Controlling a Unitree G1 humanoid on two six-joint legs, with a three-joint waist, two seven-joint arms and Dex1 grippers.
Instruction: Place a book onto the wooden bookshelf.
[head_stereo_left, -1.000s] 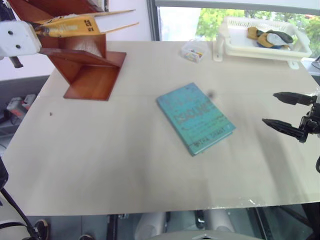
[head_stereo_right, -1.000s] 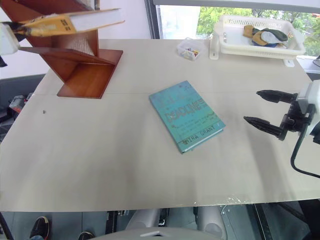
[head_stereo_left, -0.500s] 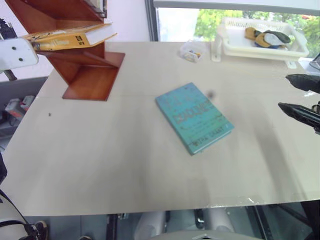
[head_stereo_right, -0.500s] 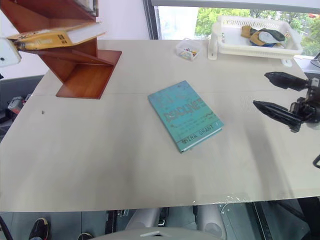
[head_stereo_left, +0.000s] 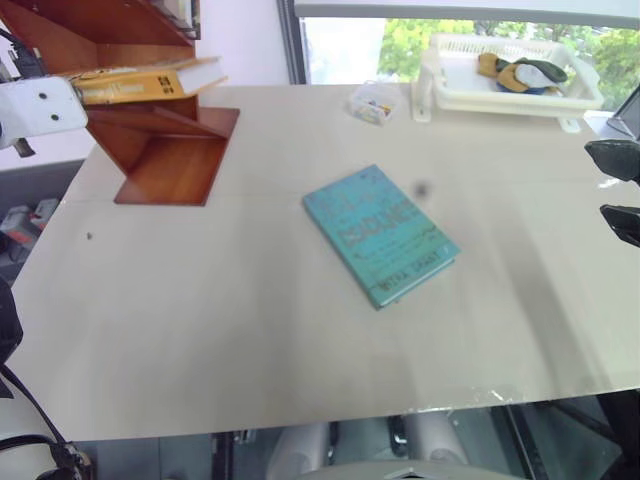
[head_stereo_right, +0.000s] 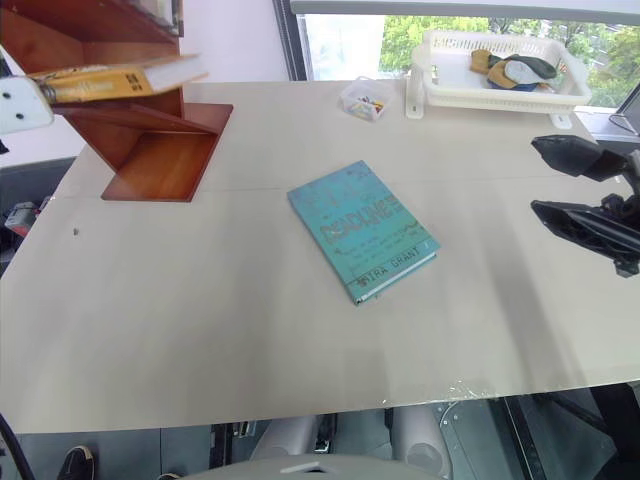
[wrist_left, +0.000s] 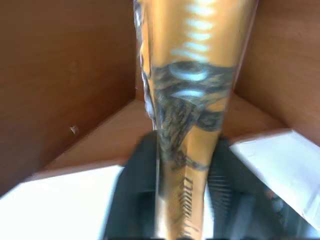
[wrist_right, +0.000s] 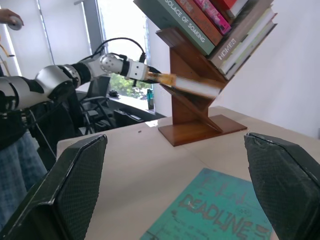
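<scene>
The book lies in a slanted notch of the wooden bookshelf, its spine between the left claw fingers, grip hard to judge; release and withdrawal remain; the right claw hangs apart, empty, over the table.

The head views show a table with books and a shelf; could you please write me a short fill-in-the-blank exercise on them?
1. The book at the left gripper lies on a board of the ______.
2. Flat on the middle of the table lies a book whose cover is ______.
3. The white basket stands at the table's far ______ corner.
4. The right gripper holds ______.

Missing words: bookshelf; teal; right; nothing
</scene>
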